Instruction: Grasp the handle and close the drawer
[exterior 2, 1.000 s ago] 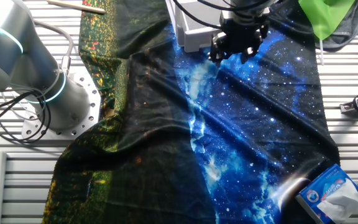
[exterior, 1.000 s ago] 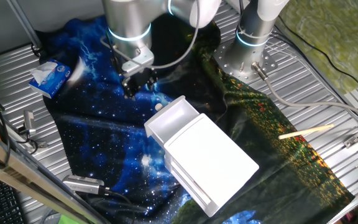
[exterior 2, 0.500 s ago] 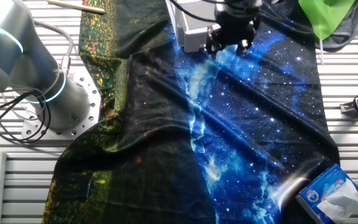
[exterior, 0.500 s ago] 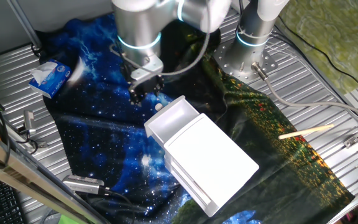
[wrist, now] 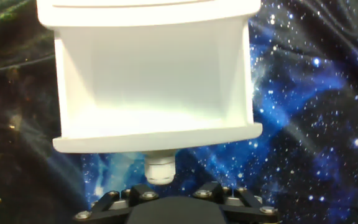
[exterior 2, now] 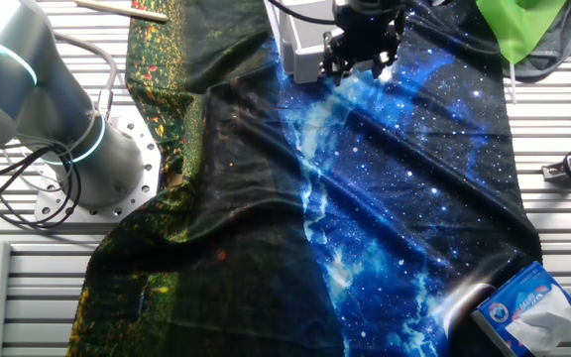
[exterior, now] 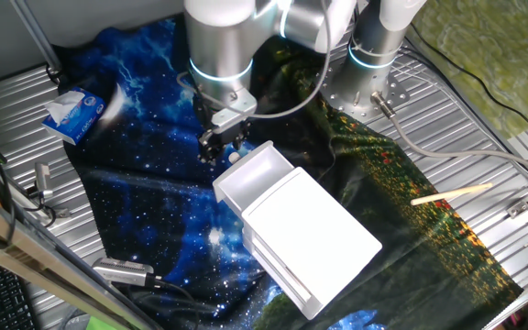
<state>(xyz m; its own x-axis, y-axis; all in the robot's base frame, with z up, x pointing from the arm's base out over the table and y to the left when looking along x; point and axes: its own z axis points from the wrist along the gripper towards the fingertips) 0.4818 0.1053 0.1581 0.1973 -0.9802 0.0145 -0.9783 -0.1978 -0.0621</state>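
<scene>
The drawer (exterior: 257, 178) is a white tray pulled out of the white cabinet (exterior: 312, 236), which lies on the starry blue cloth. Its handle (exterior: 235, 158), a tiny round white knob, sits on the front panel. My gripper (exterior: 219, 147) is well above the cloth, just in front of the knob. In the hand view the open drawer (wrist: 154, 134) fills the top, and the knob (wrist: 160, 169) hangs just ahead of my gripper (wrist: 171, 194). The jaws stand apart just short of the knob, without touching it. In the other fixed view my gripper (exterior 2: 359, 58) is right beside the drawer (exterior 2: 302, 58).
A blue tissue packet (exterior: 75, 112) lies on the cloth's far left, also seen in the other fixed view (exterior 2: 526, 303). A wooden stick (exterior: 451, 193) lies to the right. The arm's base (exterior: 367, 81) stands behind. A green cloth (exterior 2: 516, 28) lies nearby.
My gripper has moved across the cloth towards the drawer front and now stands right at the knob. The drawer and cabinet have not moved.
</scene>
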